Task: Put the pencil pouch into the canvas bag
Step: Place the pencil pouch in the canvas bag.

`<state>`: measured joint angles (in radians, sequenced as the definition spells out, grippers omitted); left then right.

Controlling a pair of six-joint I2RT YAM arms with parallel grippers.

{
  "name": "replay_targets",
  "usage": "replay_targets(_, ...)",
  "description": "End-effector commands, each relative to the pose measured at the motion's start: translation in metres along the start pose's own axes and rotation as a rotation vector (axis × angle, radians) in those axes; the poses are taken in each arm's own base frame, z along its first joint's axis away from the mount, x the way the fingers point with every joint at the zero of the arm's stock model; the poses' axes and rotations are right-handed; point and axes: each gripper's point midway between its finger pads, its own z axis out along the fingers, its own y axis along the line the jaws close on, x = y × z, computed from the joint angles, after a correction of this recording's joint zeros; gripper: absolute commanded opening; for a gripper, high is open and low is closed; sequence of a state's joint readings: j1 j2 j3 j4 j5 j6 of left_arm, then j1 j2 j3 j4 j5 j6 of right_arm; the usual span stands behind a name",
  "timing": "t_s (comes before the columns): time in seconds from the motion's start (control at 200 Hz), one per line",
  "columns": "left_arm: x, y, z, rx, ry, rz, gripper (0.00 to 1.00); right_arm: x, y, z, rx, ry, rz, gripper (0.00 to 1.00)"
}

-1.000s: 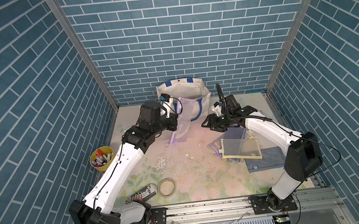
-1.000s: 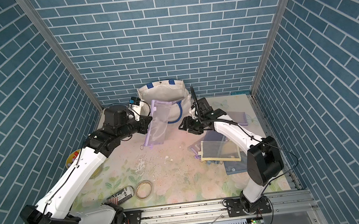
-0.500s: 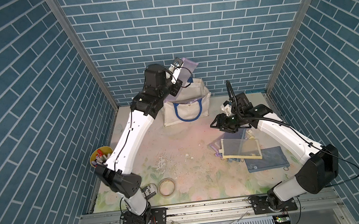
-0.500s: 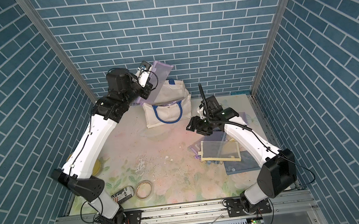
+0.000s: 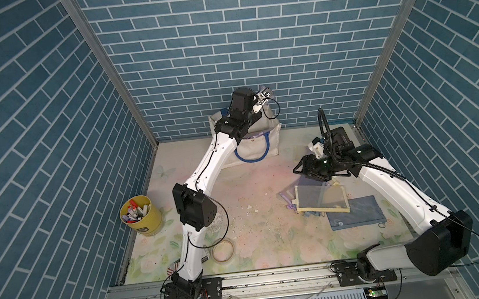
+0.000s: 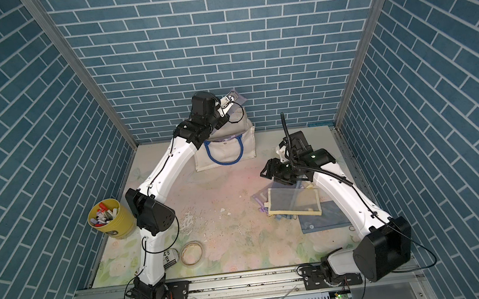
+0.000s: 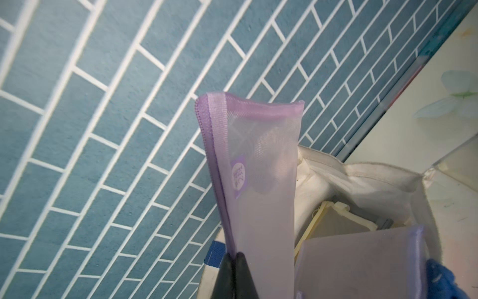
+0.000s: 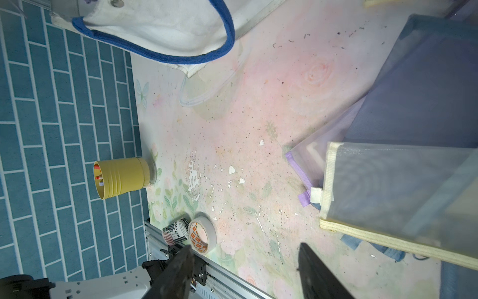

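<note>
My left gripper (image 7: 235,256) is shut on the zip edge of a purple mesh pencil pouch (image 7: 258,181). It holds the pouch up by the back wall, over the open mouth of the off-white canvas bag (image 5: 262,149) with blue handles. In a top view only a purple corner of the pouch (image 6: 239,97) shows past the wrist. The left wrist view looks into the bag (image 7: 362,176), where another purple pouch (image 7: 362,261) and a cream-edged one lie. My right gripper (image 8: 245,247) is open and empty, hovering over the table right of centre (image 5: 299,169).
A pile of pouches lies under the right arm: a cream-edged mesh one (image 5: 320,197) on a purple one, and a blue one (image 5: 355,212). A yellow cup of markers (image 5: 140,215) stands at the left wall. A tape roll (image 5: 224,250) and a small can (image 6: 169,257) lie near the front rail.
The left arm has carried the purple pouch from in front of the bag to above the bag's mouth. The right arm has drawn back a little, still open.
</note>
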<state>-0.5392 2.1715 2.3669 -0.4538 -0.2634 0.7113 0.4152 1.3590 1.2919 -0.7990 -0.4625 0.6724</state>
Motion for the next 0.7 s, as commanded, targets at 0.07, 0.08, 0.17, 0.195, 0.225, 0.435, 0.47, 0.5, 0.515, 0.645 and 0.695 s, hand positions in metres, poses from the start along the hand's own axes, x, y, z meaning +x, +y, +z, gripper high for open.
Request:
replay_targets(0.07,0.03,-0.011,0.008,-0.014,0.092,0.014,0.0,0.01,-0.002,0.0,-0.015,0.02,-0.01,0.64)
replay_targets(0.08,0.031,-0.012,0.009,-0.012,0.093,0.013,0.0,0.01,-0.002,0.0,-0.015,0.02,-0.01,0.64)
replay_targets(0.17,0.042,-0.02,0.014,0.009,0.106,-0.003,0.0,0.009,-0.001,-0.001,-0.016,0.017,-0.008,0.64)
replay_targets(0.195,0.044,-0.023,0.015,0.016,0.112,0.002,0.0,0.009,-0.001,-0.001,-0.017,0.015,-0.007,0.64)
replay_targets(0.225,0.047,-0.026,0.017,0.021,0.117,0.008,0.0,0.008,0.0,-0.001,-0.019,0.012,-0.007,0.63)
replay_targets(0.435,0.055,-0.037,0.026,0.047,0.132,-0.025,0.0,0.003,0.003,-0.007,-0.01,-0.009,-0.009,0.63)
replay_targets(0.47,0.053,-0.037,0.024,0.064,0.121,-0.048,0.02,0.002,0.003,-0.008,-0.009,-0.013,-0.009,0.63)
replay_targets(0.5,0.051,-0.037,0.022,0.08,0.111,-0.068,0.1,0.002,0.003,-0.009,-0.007,-0.015,-0.009,0.63)
replay_targets(0.515,0.049,-0.037,0.021,0.085,0.105,-0.077,0.16,0.002,0.003,-0.009,-0.006,-0.019,-0.009,0.63)
replay_targets(0.645,0.038,-0.037,0.011,0.141,0.07,-0.128,0.58,-0.002,0.003,-0.01,0.003,-0.035,-0.012,0.63)
replay_targets(0.695,0.033,-0.034,0.007,0.164,0.059,-0.144,0.65,-0.004,0.003,-0.01,0.006,-0.04,-0.012,0.63)
